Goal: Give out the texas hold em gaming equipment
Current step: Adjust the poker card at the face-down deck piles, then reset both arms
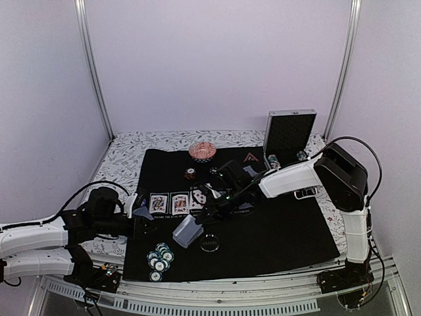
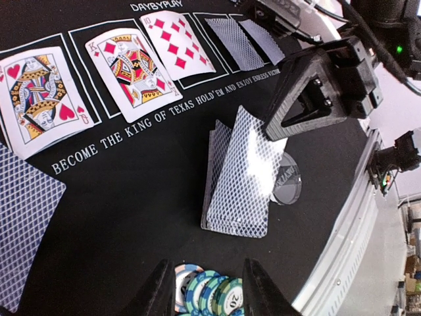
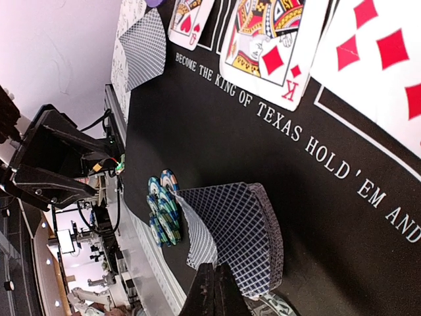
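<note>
I judge the board dealt: three face-up cards [image 2: 131, 66] and two face-down cards [image 2: 230, 39] fill the mat's [image 1: 276, 230] boxes. My right claw [image 3: 212, 280] pinches the top card of the deck [image 3: 243, 237] on the mat. The left claw [image 2: 207, 266] hangs part-open, apparently empty, near the chips [image 1: 160, 259], heaped and undistributed.

You have soft, even overhead light, with faint shadows on the black mat [image 1: 283, 230]. Your wrist views bow lines near the edges, and glare whitens the card deck [image 2: 237, 178].
</note>
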{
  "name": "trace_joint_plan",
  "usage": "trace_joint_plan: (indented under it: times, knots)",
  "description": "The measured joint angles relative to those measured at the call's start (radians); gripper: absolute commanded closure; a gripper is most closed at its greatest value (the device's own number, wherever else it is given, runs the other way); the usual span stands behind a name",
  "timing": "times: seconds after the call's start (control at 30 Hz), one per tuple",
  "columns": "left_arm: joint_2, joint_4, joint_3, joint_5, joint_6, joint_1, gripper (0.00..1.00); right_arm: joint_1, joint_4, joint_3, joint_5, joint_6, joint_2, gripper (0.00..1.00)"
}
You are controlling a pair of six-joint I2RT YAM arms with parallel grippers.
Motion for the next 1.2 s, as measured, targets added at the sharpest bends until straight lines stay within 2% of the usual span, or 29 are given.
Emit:
trace_joint_plan:
  times: [0.07, 0.17, 0.23, 0.33, 0.43, 0.5, 0.63, 0.77, 0.9, 1.07, 1.2]
  knots:
    - [0.000, 0.000, 0.000, 0.000, 0.000, 0.000, 0.63, 0.000, -0.023, 0.019, 0.000, -0.013, 0.015, 0.96]
    - [0.000, 0.000, 0.000, 0.000, 0.000, 0.000, 0.63, 0.000, -0.058, 0.039, 0.006, -0.028, 0.027, 0.90]
    - [0.000, 0.000, 0.000, 0.000, 0.000, 0.000, 0.63, 0.000, -0.079, 0.050, 0.015, -0.036, 0.031, 0.84]
    - [0.000, 0.000, 0.000, -0.001, 0.000, 0.000, 0.62, 0.000, -0.102, 0.061, 0.023, -0.050, 0.031, 0.69]
    - [0.000, 0.000, 0.000, -0.001, 0.000, 0.000, 0.62, 0.000, -0.160, 0.097, 0.032, -0.071, 0.034, 0.60]
    - [0.000, 0.000, 0.001, -0.002, 0.000, 0.000, 0.62, 0.000, -0.200, 0.134, 0.046, -0.091, 0.039, 0.49]
    - [0.000, -0.001, 0.010, -0.008, 0.001, 0.000, 0.62, 0.000, -0.282, 0.182, 0.098, -0.132, 0.037, 0.01]
    - [0.004, -0.001, 0.040, -0.038, 0.006, 0.000, 0.62, -0.001, -0.402, 0.216, 0.183, -0.191, 0.010, 0.01]
    - [0.034, 0.004, 0.115, -0.083, 0.027, 0.000, 0.61, -0.019, -0.481, 0.222, 0.254, -0.240, -0.094, 0.01]
    - [0.071, 0.023, 0.217, -0.194, 0.066, 0.000, 0.60, -0.119, -0.467, 0.124, 0.365, -0.298, -0.365, 0.01]
    - [0.114, 0.100, 0.294, -0.323, 0.106, 0.000, 0.52, -0.305, -0.332, -0.126, 0.471, -0.376, -0.682, 0.01]
